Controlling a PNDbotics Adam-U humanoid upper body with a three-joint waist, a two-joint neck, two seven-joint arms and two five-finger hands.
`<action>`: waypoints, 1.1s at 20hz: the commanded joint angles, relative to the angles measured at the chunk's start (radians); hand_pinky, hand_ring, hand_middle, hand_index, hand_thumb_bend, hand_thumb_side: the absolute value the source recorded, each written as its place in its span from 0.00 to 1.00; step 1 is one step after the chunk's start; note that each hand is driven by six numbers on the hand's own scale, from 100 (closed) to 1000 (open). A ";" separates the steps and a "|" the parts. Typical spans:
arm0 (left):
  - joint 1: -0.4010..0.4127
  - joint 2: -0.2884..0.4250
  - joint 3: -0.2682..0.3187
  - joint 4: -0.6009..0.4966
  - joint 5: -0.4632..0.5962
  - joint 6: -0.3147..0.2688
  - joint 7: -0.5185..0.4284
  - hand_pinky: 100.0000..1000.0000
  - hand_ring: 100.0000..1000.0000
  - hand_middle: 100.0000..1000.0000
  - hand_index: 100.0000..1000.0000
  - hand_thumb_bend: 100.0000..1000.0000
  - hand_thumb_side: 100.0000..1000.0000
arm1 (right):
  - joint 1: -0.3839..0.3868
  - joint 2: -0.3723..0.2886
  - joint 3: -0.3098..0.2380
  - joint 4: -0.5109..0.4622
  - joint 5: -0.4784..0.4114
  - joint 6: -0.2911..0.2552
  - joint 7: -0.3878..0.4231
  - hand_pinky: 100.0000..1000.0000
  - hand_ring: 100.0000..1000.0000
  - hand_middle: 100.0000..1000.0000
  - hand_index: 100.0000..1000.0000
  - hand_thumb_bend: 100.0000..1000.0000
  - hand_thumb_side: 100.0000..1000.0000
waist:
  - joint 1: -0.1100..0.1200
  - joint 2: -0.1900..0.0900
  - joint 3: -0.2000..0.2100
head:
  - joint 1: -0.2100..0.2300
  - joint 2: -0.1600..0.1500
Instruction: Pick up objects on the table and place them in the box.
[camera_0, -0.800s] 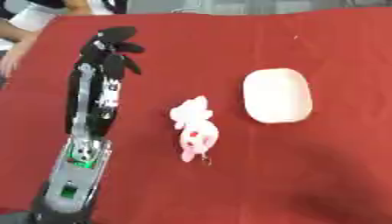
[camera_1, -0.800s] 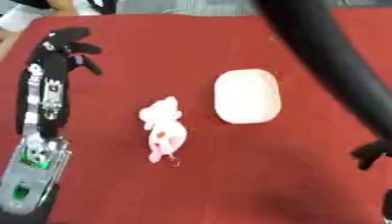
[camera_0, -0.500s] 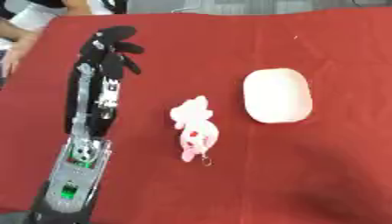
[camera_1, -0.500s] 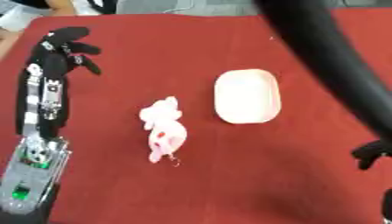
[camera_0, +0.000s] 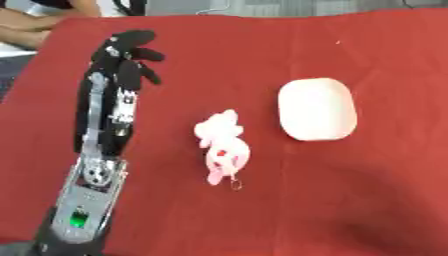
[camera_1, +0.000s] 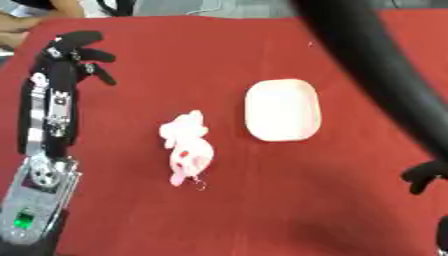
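- The desk (camera_0: 367, 205) is covered edge to edge in a red cloth.
- A small pink plush toy (camera_0: 223, 147) lies on it, below and to the right of the left hand's fingers (camera_0: 131, 52).
- A white rounded box (camera_0: 317, 108) lies further right, well apart from those fingers.

The counter (camera_0: 367, 210) is covered in red cloth, matt and smooth, with faint creases toward the far side. The pink toy (camera_0: 224, 146) looks like soft plush, its surface fuzzy, with a small metal ring at its lower end. The white box (camera_0: 317, 108) appears to be smooth plastic with a dull, slightly satin finish and rounded edges. The left hand (camera_0: 128, 54) is matt black, while the forearm behind it shows silver metal and glossy black panels.
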 joint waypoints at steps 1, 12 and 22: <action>-0.008 0.010 0.002 -0.010 -0.007 0.010 -0.007 0.31 0.60 0.68 0.77 0.00 0.84 | 0.001 0.004 0.002 -0.014 0.006 0.006 0.002 0.20 0.44 0.76 0.83 0.07 0.69 | -0.001 -0.009 -0.004 | 0.003 -0.006; -0.054 0.092 -0.006 0.043 -0.154 0.184 -0.086 0.32 0.65 0.74 0.84 0.44 0.43 | -0.007 0.032 0.007 -0.014 0.027 0.048 0.025 0.18 0.43 0.76 0.84 0.09 0.67 | 0.026 0.020 -0.021 | 0.024 0.013; -0.228 0.422 -0.121 0.190 -0.492 0.274 -0.367 0.49 0.72 0.80 0.92 0.67 0.55 | 0.000 0.015 0.008 -0.014 0.013 0.053 0.024 0.18 0.43 0.76 0.84 0.08 0.68 | 0.051 -0.012 -0.054 | 0.064 0.047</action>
